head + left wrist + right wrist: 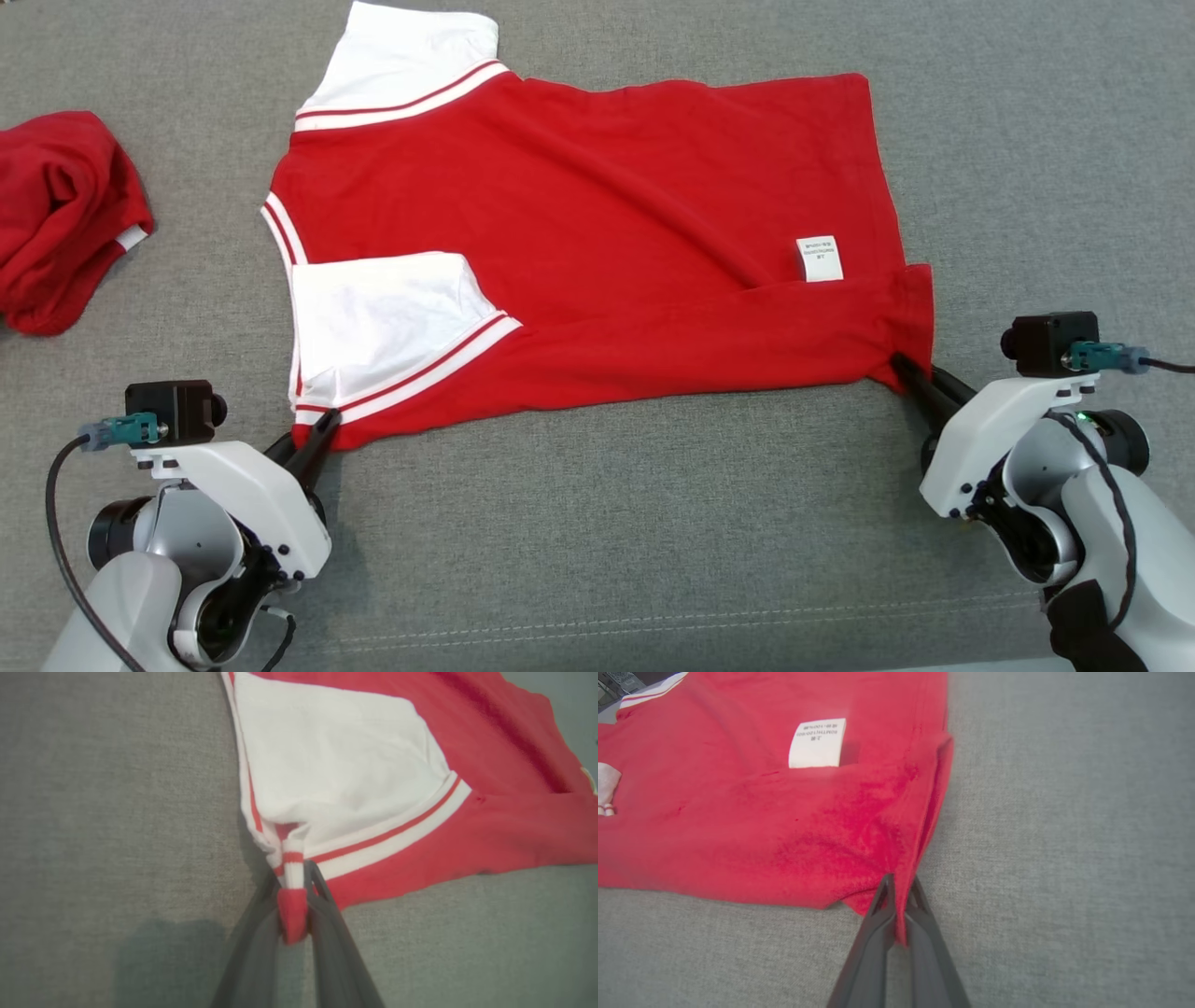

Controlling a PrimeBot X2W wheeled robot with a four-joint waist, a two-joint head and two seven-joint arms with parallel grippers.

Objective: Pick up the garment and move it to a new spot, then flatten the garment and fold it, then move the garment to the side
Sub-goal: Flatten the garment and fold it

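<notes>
The garment (597, 243) is a red shirt with white, red-striped sleeves, spread sideways on the grey cloth surface, its near long edge folded up over the body. My left gripper (322, 434) is shut on the garment's near left corner by the white sleeve; in the left wrist view a bunch of striped and red cloth (293, 896) is pinched between the fingers (327, 914). My right gripper (910, 378) is shut on the near right hem corner, where the right wrist view shows a thin red fold (902, 905) clamped in the fingers (924, 933). A white label (819, 259) lies near that corner.
A second red garment (61, 215) lies crumpled at the far left of the grey surface (607, 523). A stitched seam (653, 623) runs along the surface close to me. Bare grey cloth lies in front of the shirt and to its right.
</notes>
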